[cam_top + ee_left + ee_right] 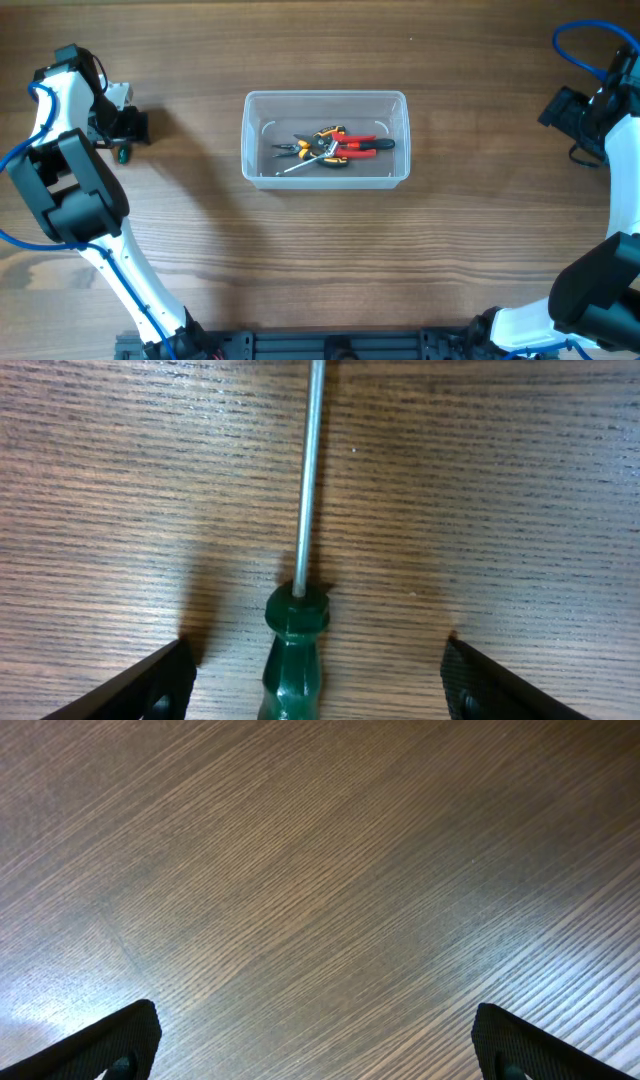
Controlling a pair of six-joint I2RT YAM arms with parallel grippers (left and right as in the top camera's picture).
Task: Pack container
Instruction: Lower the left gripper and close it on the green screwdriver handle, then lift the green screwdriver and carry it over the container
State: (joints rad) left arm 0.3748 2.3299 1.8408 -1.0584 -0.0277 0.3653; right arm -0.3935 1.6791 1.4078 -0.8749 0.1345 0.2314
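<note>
The clear plastic container (325, 139) stands at the table's middle and holds pliers with red and orange handles (335, 146). A green-handled screwdriver (292, 655) lies on the wood at the far left; only its green tip (121, 153) shows in the overhead view, under the left arm. My left gripper (318, 680) is open, its fingers either side of the screwdriver's handle without touching it, the steel shaft (308, 470) pointing away. My right gripper (315, 1040) is open and empty over bare wood at the far right (575, 110).
The wooden table (320, 260) spreads around the container. The left arm's body (70, 190) reaches along the left edge and the right arm's (610, 250) along the right edge. A blue cable (580, 45) loops above the right arm.
</note>
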